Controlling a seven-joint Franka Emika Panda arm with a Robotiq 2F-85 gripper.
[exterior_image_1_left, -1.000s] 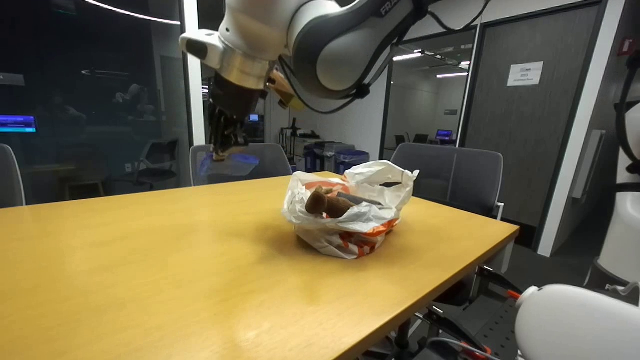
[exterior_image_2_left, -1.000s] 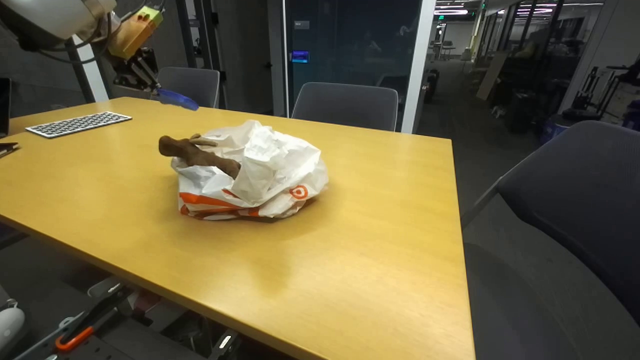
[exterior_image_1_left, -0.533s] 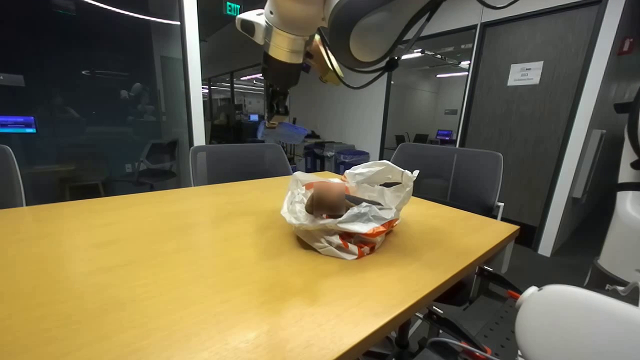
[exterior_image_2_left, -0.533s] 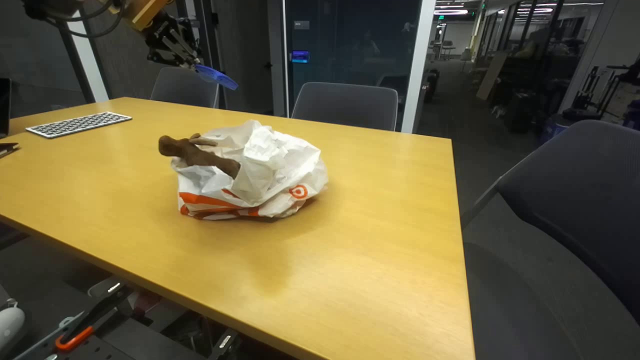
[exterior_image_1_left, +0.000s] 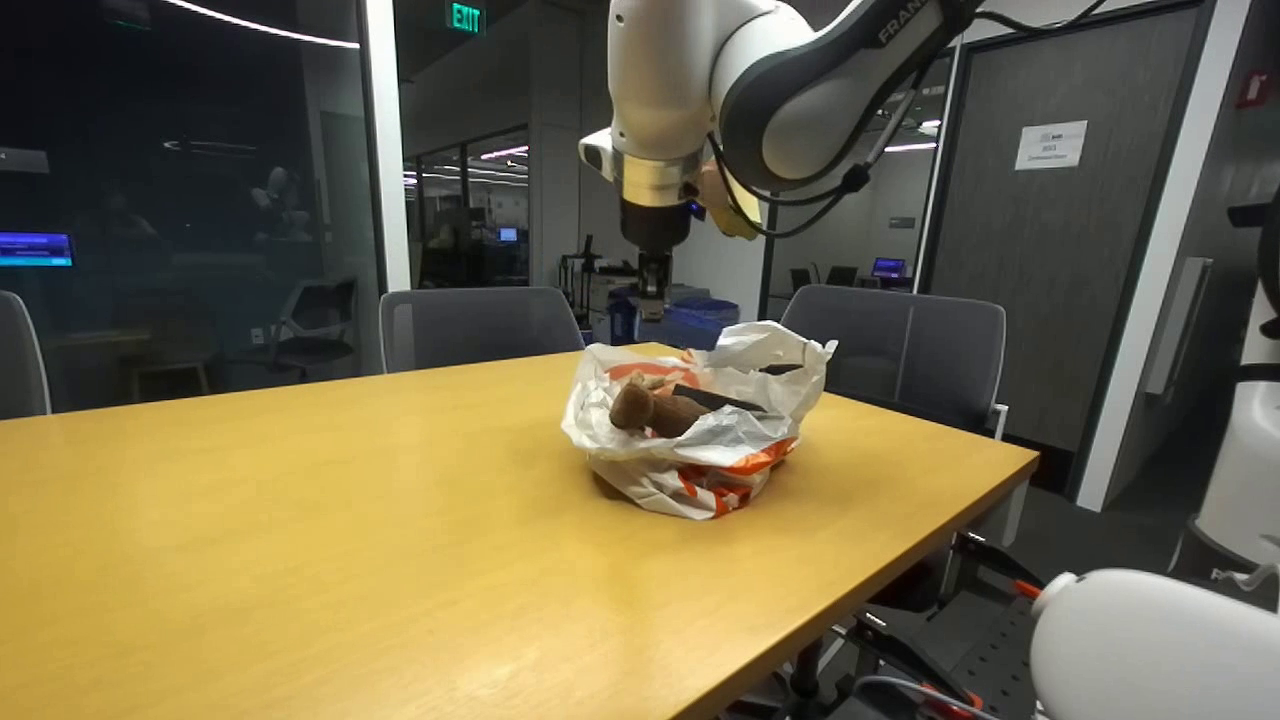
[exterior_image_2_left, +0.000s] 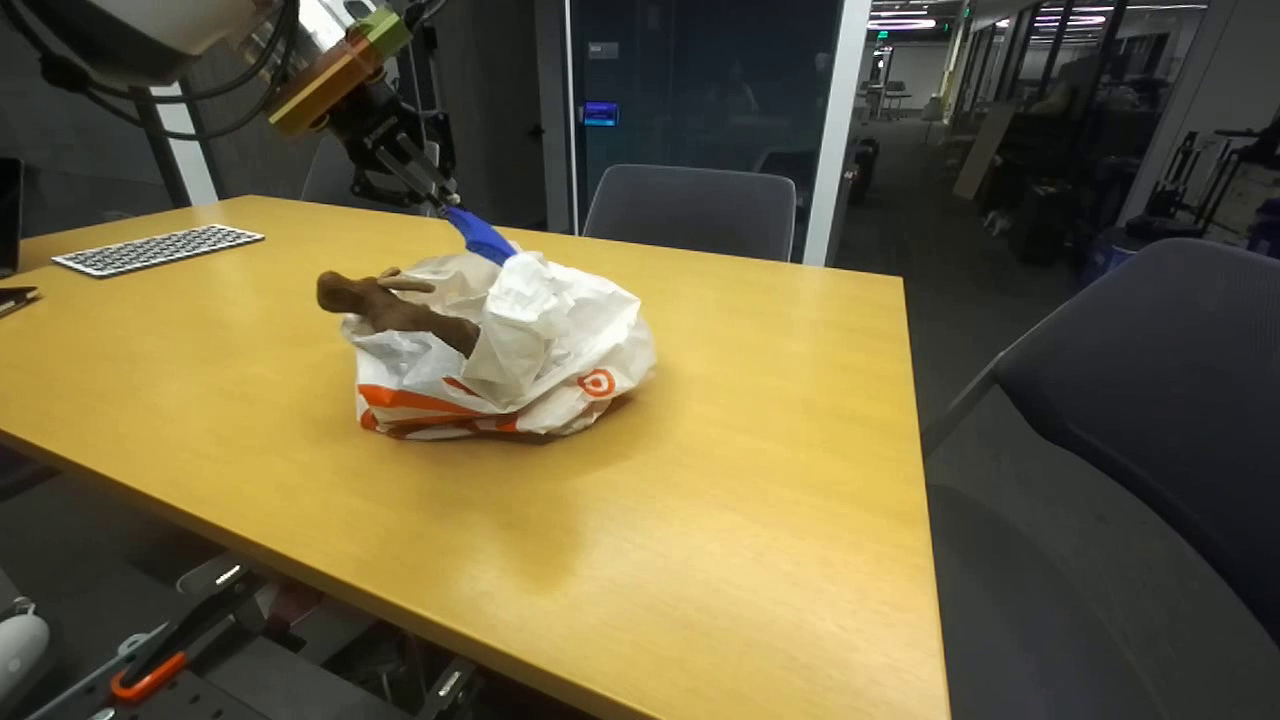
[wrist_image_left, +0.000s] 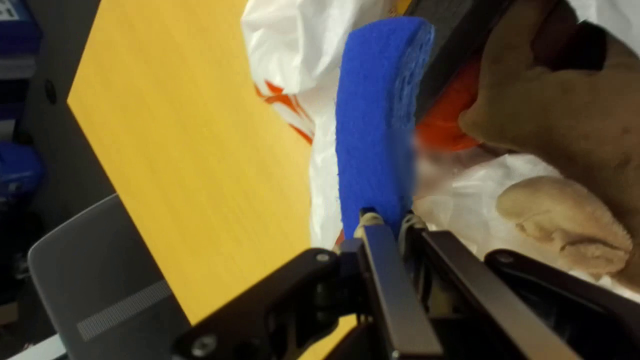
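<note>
gripper (wrist_image_left: 391, 223) has one end of a blue strip (wrist_image_left: 372, 115) pinched in its jaws, rest pokes out past them, right by the white bag (exterior_image_2_left: 570, 320), can't tell if it's touching tho

- blue strip (wrist_image_left: 372, 120): matt, cloth-like, rougher along its layered edge
- gripper (wrist_image_left: 390, 220): smooth metal, softly shiny
- bag (exterior_image_2_left: 530, 350): crinkled plastic (faintly glossy, too)
- brown piece (exterior_image_2_left: 400, 312): matt, suede-like
- surface (exterior_image_2_left: 740, 500): smooth, wood-look, glossy
</note>
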